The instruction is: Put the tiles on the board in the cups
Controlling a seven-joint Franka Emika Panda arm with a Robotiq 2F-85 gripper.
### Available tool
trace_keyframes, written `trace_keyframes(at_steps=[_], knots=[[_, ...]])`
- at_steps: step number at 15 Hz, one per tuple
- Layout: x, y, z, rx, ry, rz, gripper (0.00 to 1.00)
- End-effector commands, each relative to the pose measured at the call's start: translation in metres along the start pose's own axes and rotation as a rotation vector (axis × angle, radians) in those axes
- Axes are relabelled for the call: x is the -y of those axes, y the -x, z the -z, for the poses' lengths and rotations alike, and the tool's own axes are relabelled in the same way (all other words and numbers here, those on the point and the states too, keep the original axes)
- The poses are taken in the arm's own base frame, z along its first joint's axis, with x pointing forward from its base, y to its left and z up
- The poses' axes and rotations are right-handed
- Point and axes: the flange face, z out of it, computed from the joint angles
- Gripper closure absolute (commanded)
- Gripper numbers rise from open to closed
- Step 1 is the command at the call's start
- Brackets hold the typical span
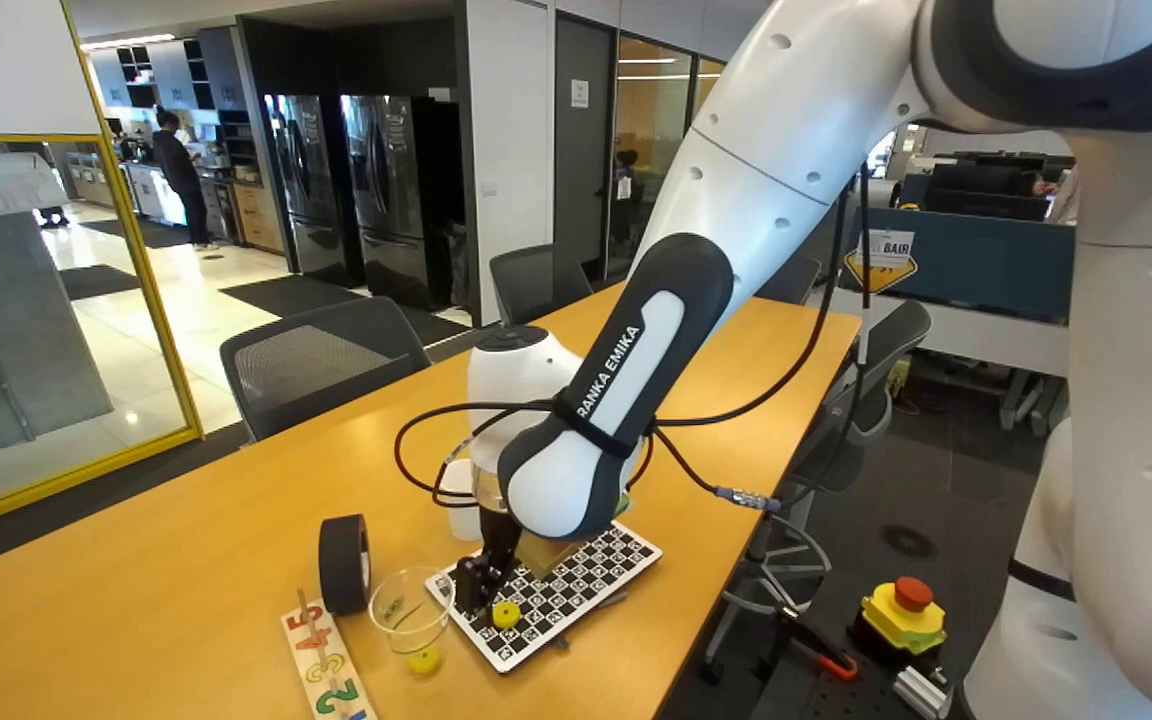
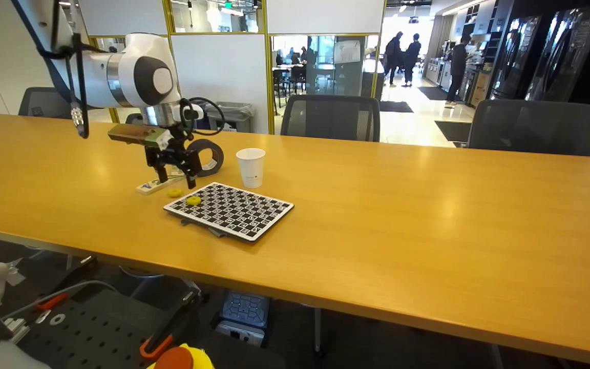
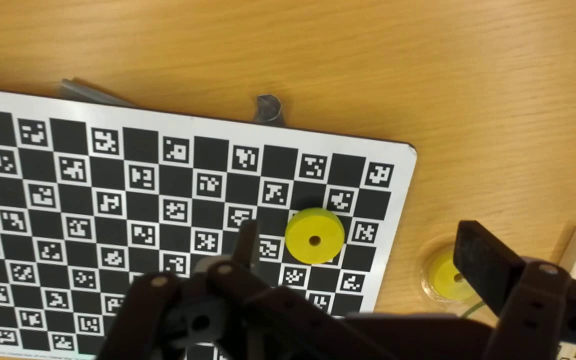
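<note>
A yellow round tile with a centre hole lies near one end of the checkered board. It shows in both exterior views. Another yellow tile lies at the bottom of the clear cup, beside the board. The white cup stands at the board's far side, partly hidden by the arm in an exterior view. My gripper is open and empty above the board's end, its fingers either side of the tile on the board in the wrist view. No blue tile is in view. The white cup's inside is hidden.
A dark tape roll stands on edge behind the clear cup. A narrow wooden number strip lies near them. Grey pieces stick out from under the board's edge. Black chairs stand along the table's far edge.
</note>
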Motion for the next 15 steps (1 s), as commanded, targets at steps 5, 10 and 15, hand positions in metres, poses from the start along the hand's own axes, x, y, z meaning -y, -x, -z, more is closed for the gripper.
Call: trace_keyframes(at_steps=[5, 10, 15], knots=[[-0.015, -0.042, -0.035, 0.02, -0.051, 0.045, 0.0], [-0.02, -0.052, -0.045, 0.046, -0.05, 0.051, 0.0], [-0.022, -0.046, -0.045, 0.096, -0.041, 0.029, 0.0]])
